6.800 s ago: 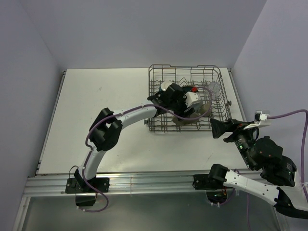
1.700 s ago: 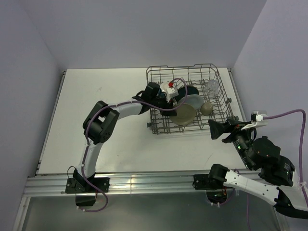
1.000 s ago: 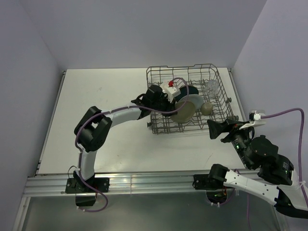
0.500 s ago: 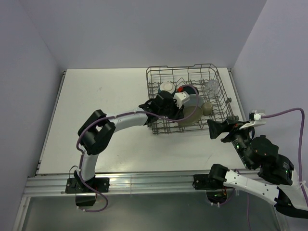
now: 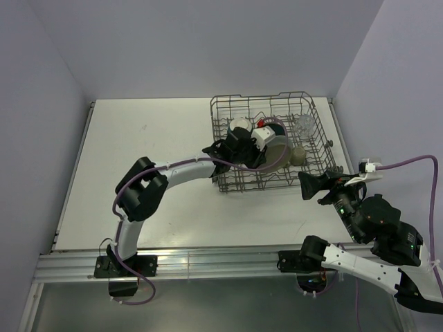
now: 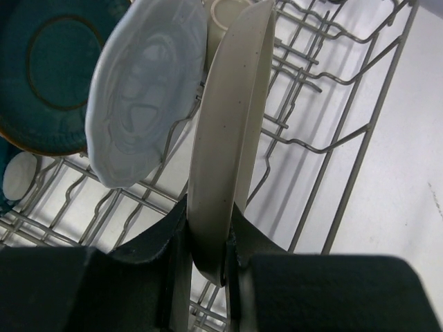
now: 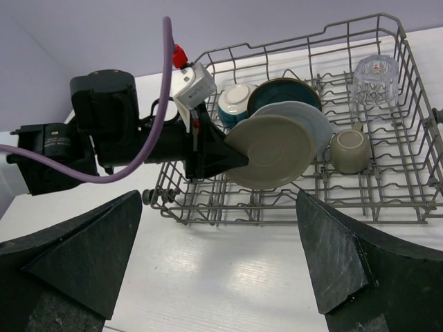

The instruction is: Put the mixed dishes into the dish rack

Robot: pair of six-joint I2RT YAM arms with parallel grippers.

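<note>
The dish rack (image 5: 216, 142) stands at the table's far right, also in the right wrist view (image 7: 387, 207). My left gripper (image 6: 208, 235) is shut on the rim of the grey-beige plate (image 6: 228, 131), held on edge over the rack's front rows (image 7: 277, 152). Just behind it lean the pale blue plate (image 6: 145, 90) and the dark teal plate (image 6: 48, 69). In the rack too are the bowl (image 7: 235, 100), the mug (image 7: 349, 151) and the clear glass (image 7: 376, 77). My right gripper (image 7: 219, 200) hangs open in front of the rack, holding nothing.
The left arm (image 5: 173, 169) arches from the near left across the white table (image 5: 152, 152) to the rack's left side. A purple cable (image 7: 138, 162) loops off its wrist. Walls close in the table at the back and right.
My left gripper has closed on the grey-beige plate and turned it more on edge before the pale blue plate. The right arm has stayed still.
</note>
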